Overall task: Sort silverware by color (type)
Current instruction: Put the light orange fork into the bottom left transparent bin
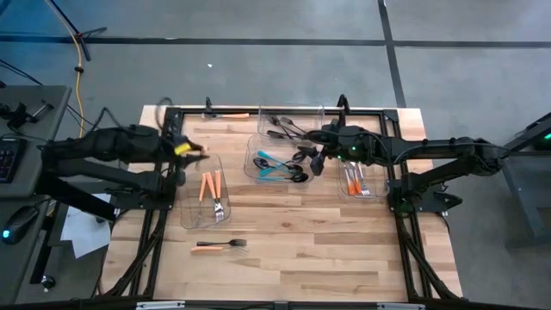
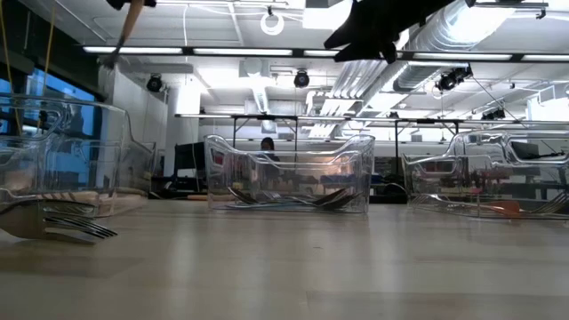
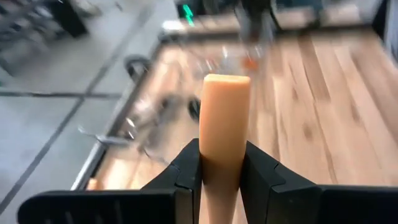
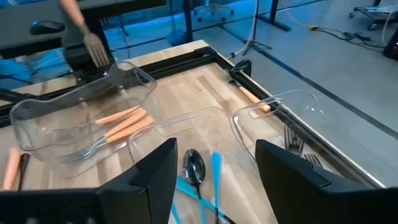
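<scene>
Nearest thing: an orange-handled fork point(image 3: 222, 134), handle end-on in the left wrist view, clamped between the two fingers of the left pincer point(image 3: 222, 174). From above, that pincer point(image 1: 191, 150) hangs over the far end of the left bin point(image 1: 191, 215).

Table point(image 1: 293, 258): pale wood slats on a black frame. Four clear bins on it, as the high view counts them.

Left bin holds three orange-handled forks point(image 1: 212, 191). Middle bin point(image 1: 254, 169) holds teal and black pieces point(image 1: 277, 164). Right bin point(image 1: 377, 191) also holds orange-handled pieces point(image 1: 354, 182). One orange-handled fork point(image 1: 219, 246) lies loose on the table near the front edge.

Right pincer point(image 1: 316, 160) half open, empty, over the middle bin; its wrist view shows a black spoon point(image 4: 194, 167) and teal handles just below.

Risks, by my guess:
- The grip is near the handle end, so the fork could swing or slip before release.
- Dropped from height, it may bounce off the rim.
- Orange sits in two bins, so the sort could end up split.

Views differ: the low view shows the held fork point(image 2: 122, 37) hanging tines down, well above the bins; the left wrist view hides the tines entirely.
</scene>
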`<move>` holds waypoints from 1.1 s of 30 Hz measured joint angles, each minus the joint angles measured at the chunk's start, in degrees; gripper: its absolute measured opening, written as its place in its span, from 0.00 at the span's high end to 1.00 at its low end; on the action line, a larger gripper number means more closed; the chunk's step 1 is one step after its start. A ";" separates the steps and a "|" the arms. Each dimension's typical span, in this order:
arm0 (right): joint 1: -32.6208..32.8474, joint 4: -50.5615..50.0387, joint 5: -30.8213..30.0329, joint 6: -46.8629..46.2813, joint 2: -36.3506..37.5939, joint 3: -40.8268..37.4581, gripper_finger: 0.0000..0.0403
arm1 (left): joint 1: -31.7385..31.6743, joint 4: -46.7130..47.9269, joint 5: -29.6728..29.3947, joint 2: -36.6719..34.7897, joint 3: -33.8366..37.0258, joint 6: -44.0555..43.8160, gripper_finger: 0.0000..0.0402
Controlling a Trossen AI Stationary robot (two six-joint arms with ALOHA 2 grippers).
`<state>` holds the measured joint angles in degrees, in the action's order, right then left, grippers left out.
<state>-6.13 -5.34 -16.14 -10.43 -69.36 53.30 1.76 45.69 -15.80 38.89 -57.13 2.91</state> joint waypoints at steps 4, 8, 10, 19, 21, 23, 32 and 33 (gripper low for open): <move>0.00 -0.02 -0.35 -0.02 0.00 0.00 0.50 | 6.36 6.72 -1.34 6.58 -0.75 1.79 0.86; -0.05 -0.03 -0.39 -1.85 0.00 0.00 0.50 | 13.30 8.27 -3.58 11.86 1.63 5.96 0.86; -0.24 -0.06 -0.37 -2.84 0.00 0.00 0.50 | 16.05 7.99 -4.16 13.18 3.46 7.56 0.86; -0.26 -1.16 -0.64 -3.65 -0.02 -0.02 0.50 | 23.29 6.28 -4.51 12.83 13.61 8.52 0.86; -0.26 -1.20 -0.64 -3.66 -0.02 -0.02 0.50 | 23.50 6.61 -4.72 12.83 15.59 9.83 0.86; -0.26 -1.29 -0.66 -3.68 -0.02 -0.02 0.50 | 23.50 4.84 -4.64 12.85 17.37 10.85 0.86; -0.26 -1.32 -0.68 -4.55 -0.04 -0.02 0.50 | 23.49 0.67 -4.59 12.85 20.33 12.36 0.74; -0.26 -1.33 -0.68 -4.55 -0.04 -0.02 0.50 | 23.50 0.60 -4.57 12.85 20.33 12.36 0.71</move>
<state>-6.39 -6.68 -16.82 -14.98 -69.41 53.28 25.26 46.29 -20.36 51.75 -36.80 15.27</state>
